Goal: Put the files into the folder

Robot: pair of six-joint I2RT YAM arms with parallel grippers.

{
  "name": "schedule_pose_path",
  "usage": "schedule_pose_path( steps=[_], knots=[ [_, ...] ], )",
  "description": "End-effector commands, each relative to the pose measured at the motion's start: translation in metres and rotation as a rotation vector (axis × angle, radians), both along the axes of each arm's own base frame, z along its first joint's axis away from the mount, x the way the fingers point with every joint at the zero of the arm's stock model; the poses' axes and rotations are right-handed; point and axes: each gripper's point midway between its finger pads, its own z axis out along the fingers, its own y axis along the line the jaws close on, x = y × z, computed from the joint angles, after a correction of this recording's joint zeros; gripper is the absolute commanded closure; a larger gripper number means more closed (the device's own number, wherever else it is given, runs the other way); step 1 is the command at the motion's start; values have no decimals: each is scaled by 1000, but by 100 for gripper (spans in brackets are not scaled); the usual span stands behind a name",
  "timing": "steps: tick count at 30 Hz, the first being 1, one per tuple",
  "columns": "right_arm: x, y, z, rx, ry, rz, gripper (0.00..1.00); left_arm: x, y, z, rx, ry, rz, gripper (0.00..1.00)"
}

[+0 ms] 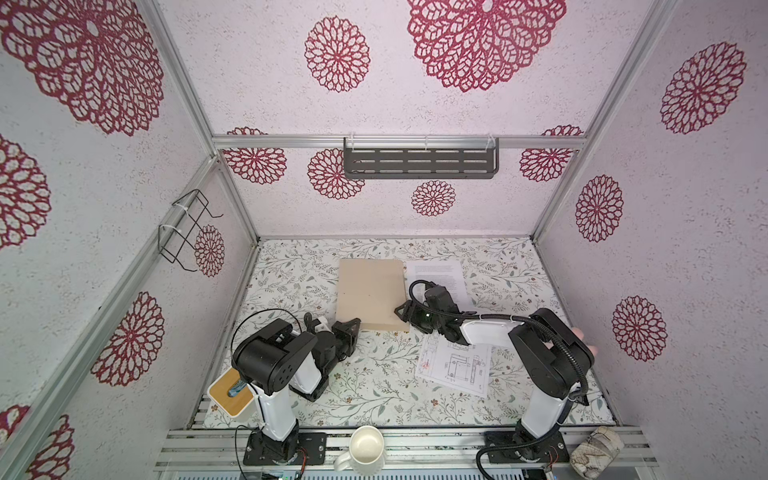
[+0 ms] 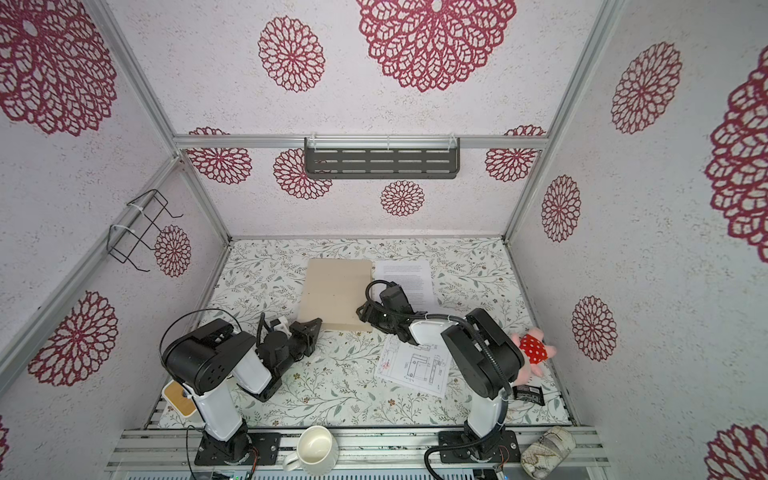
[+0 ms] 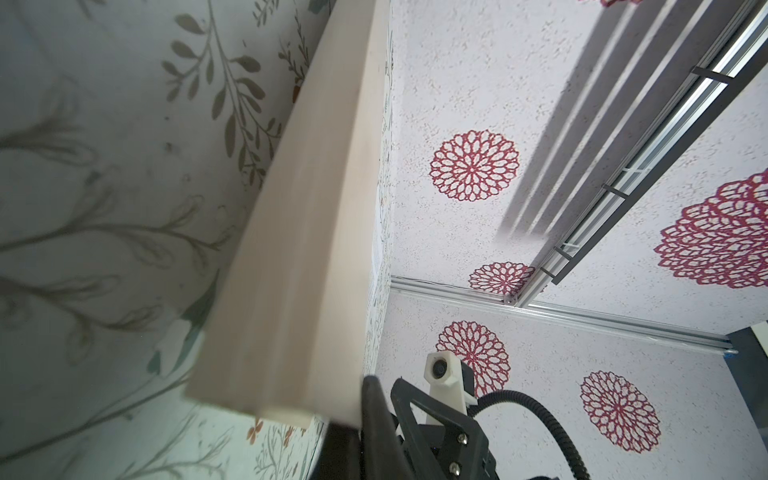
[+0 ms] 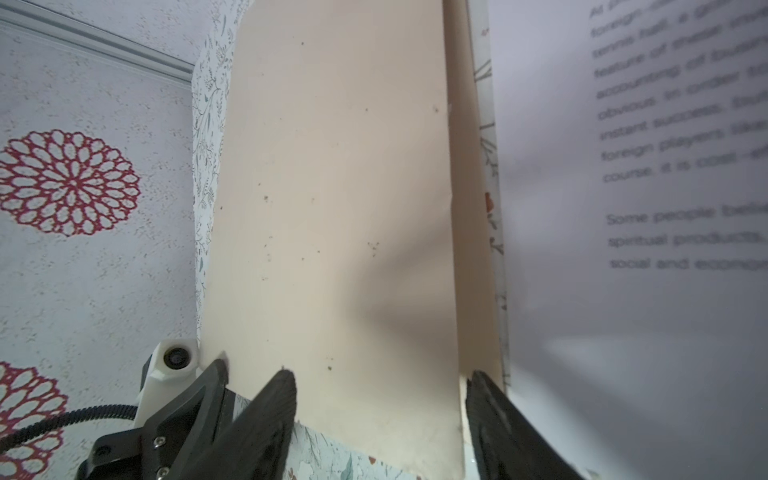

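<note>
The folder (image 1: 372,293) lies flat and closed at the middle back of the flowered mat (image 1: 365,382). The text sheet (image 1: 440,276) lies just beside its right edge, with a thin strip of mat between them. The drawing sheet (image 1: 455,368) lies nearer the front, askew.

The right arm stretches over the drawing's far corner and the text sheet's near end, hiding both. The right gripper (image 4: 380,378) is at the folder's near right corner with its jaws apart: one finger over the cover, the other past the edge by the text sheet.

The left gripper (image 1: 352,325) meets the folder's near left corner with its jaws together. Whether it pinches the cover I cannot tell.

Off to the sides:
- A tissue box (image 1: 230,395) stands behind the left arm.
- A mug (image 1: 365,449) and a patterned cup (image 1: 596,453) sit on the front rail.
- A plush toy (image 2: 532,349) and a black packet (image 2: 528,392) lie at the right, partly behind the right arm.
</note>
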Motion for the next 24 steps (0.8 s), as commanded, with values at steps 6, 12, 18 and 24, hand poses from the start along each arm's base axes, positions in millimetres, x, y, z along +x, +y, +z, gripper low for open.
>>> schedule_pose_path(
  steps=[6, 12, 18, 24],
  knots=[
    [12, 7, 10, 69, -17, -13, 35, 3, -5, 16, -33, -45, -5, 100],
    [15, 10, 14, 112, -20, -14, 37, 2, -7, 17, -34, -47, -17, 100],
    [15, 6, 11, 133, -18, -36, 42, 4, -10, 20, -37, -57, -29, 100],
    [19, 10, 18, 176, -44, -26, 49, 3, -13, 19, -40, -53, -47, 100]
  ],
)
